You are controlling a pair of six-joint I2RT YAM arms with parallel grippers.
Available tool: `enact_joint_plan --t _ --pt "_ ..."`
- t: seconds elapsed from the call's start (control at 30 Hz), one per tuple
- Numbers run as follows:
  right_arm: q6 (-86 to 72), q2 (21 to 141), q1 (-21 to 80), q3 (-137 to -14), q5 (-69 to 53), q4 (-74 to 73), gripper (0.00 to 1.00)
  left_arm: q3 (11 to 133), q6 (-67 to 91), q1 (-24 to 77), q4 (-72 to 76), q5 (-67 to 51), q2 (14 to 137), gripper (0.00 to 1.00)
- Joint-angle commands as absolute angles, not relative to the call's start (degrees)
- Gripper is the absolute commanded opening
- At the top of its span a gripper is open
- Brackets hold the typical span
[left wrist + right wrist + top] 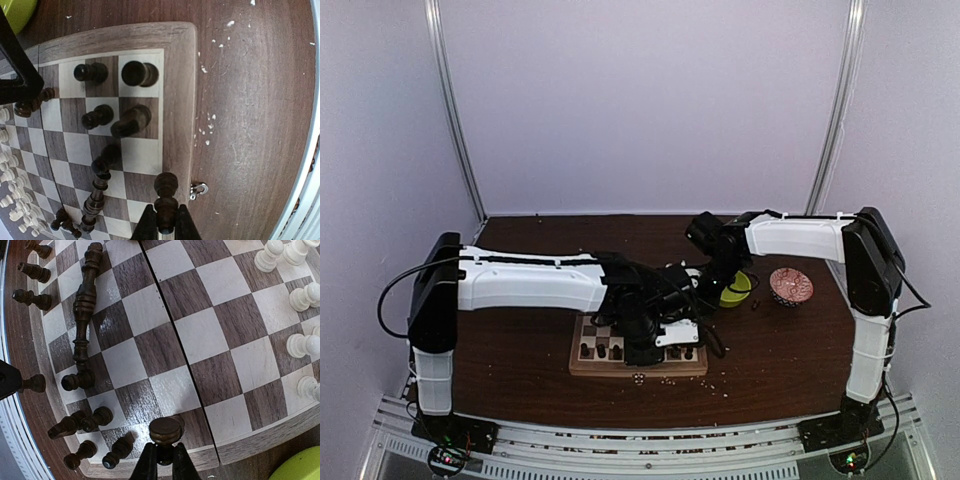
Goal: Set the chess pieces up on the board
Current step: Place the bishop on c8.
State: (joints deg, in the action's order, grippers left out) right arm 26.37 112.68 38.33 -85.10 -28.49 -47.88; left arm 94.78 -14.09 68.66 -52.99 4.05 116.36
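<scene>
**Top external: setup partway, both arms over the board**

Found the square wooden chessboard with cream and dark brown checks near the front middle of the dark brown wooden table, under two white-and-black arms.

From the left wrist, saw the left gripper narrowed to a slim gap and pinching a dark brown knobbed piece over an edge square just beside the light tan rim. Could not tell base contact with the square. From the right wrist, saw the right gripper closed likewise on a dark brown round-topped piece over the board's near edge row.

Judged the task about half done at best. Counted four upright dark brown figures in one corner. Noted more dark ones along the same side, some of them tipped over. Spotted tall dark brown figures lying flat across the middle squares, not yet stood up. Made out small cream-white figures gathered on the opposite side, mostly upright. Could not judge their ordering.

Saw pale crumbs strewn over the tabletop. Noted a lime-green bowl and a red patterned bowl to the right of the board. Noted plain pale lilac walls behind, with two slanted metal uprights.
</scene>
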Motion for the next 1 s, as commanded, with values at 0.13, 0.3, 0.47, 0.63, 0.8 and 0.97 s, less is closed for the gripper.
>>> enact_joint_plan --t 0.13,0.3,0.47,0.63,0.8,0.97 --pt "25.86 113.73 38.21 -86.4 -28.65 -49.04 0.09 99.49 -16.39 68.55 -54.58 8.73 117.93 0.06" --pt "25.91 113.81 38.23 -86.48 -28.72 -49.13 0.09 100.72 -16.99 68.55 -54.55 8.11 119.22 0.06" --pt "25.92 113.91 38.23 -86.57 -28.81 -49.21 0.09 101.96 -17.54 68.54 -54.5 7.77 120.69 0.06" --pt "26.0 113.99 38.19 -86.56 -28.83 -49.35 0.09 102.82 -17.92 68.55 -54.4 7.99 122.17 0.07" --pt "26.1 114.15 38.21 -86.55 -28.83 -49.46 0.09 103.08 -18.08 68.55 -54.4 7.76 122.76 0.08" --pt "26.19 114.31 38.23 -86.69 -28.9 -49.54 0.09 102.84 -18.43 68.55 -54.4 7.57 123.04 0.1"
